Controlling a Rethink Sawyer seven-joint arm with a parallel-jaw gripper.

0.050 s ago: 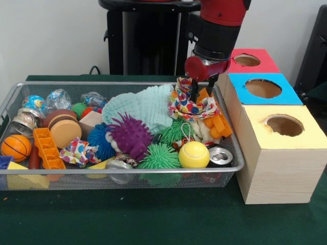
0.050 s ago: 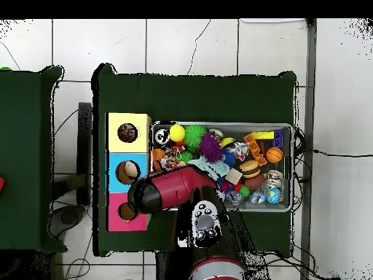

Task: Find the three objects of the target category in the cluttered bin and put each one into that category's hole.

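A wire mesh bin [image 1: 122, 172] holds a heap of toys. My gripper [image 1: 202, 91] hangs low over the bin's far right corner, just above a crumpled polka-dot paper [image 1: 190, 105], with a small orange piece [image 1: 204, 94] right at its tip. Beside the bin stand three boxes with round holes: red [image 1: 255, 67], blue [image 1: 286, 95] and yellow [image 1: 311, 137]. In the overhead view my red arm [image 2: 171, 189] reaches across the bin's corner beside the boxes [image 2: 111, 172] and hides the gripper.
In the bin lie a yellow ball [image 1: 194, 154], a crushed can [image 1: 220, 156], green [image 1: 159, 157], purple [image 1: 130, 135] and blue [image 1: 99, 140] spiky balls, a teal cloth [image 1: 143, 104], a toy burger [image 1: 64, 127], a small basketball [image 1: 16, 147] and orange blocks [image 1: 47, 148].
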